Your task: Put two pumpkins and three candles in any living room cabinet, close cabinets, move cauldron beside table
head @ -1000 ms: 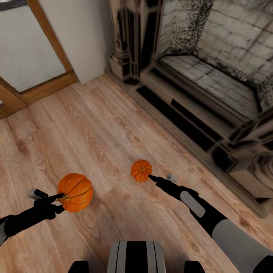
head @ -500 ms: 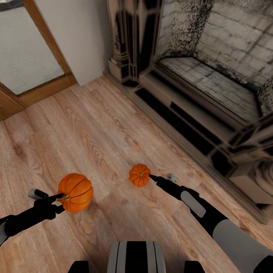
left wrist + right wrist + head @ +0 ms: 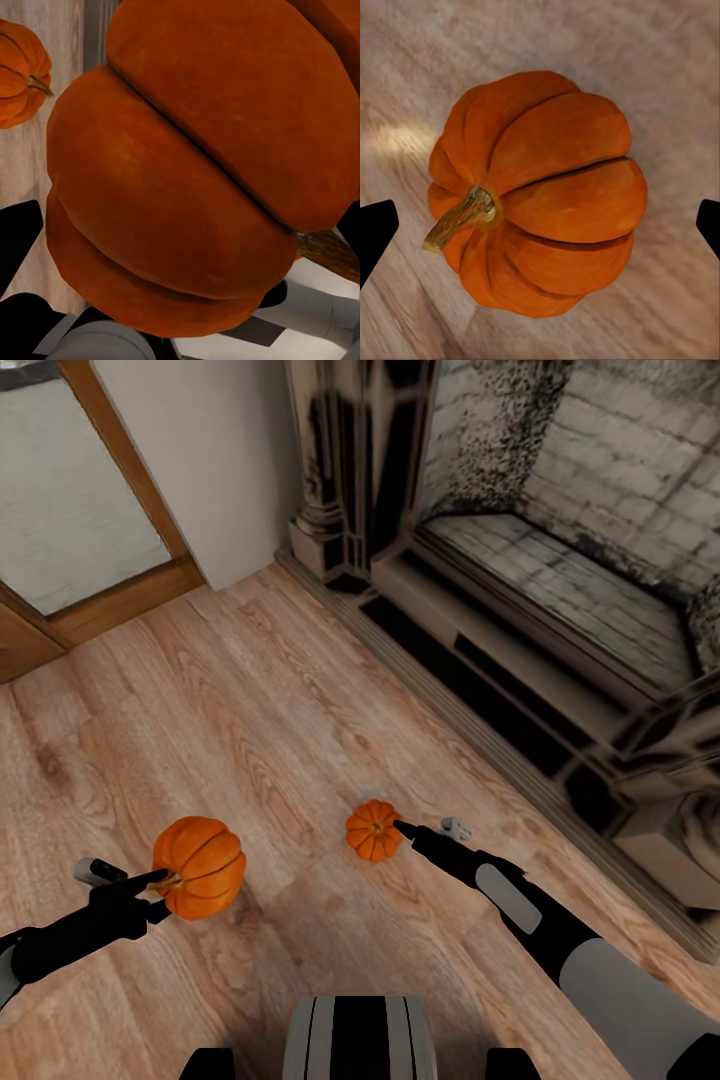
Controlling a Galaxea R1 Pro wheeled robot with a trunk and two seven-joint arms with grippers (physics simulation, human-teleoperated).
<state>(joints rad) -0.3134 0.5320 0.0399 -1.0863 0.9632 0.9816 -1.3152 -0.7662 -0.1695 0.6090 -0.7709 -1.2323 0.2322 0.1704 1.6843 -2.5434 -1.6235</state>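
One ribbed orange pumpkin (image 3: 199, 866), its stem tan-brown, sits clamped in the left gripper (image 3: 150, 883) above the floor (image 3: 250, 700). A second pumpkin (image 3: 373, 830) lies on the boards just beside the right gripper (image 3: 425, 830), whose fingers spread wide on either side of it without touching. The floor is light wood planking. A dark stone fireplace (image 3: 520, 590) runs along the right; a wood-framed door (image 3: 90, 510) stands at the left.

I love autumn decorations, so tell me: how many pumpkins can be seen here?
2. One pumpkin is held by the left gripper above the wooden floor. The other pumpkin lies on the floor before the fireplace, with the open right gripper at it.
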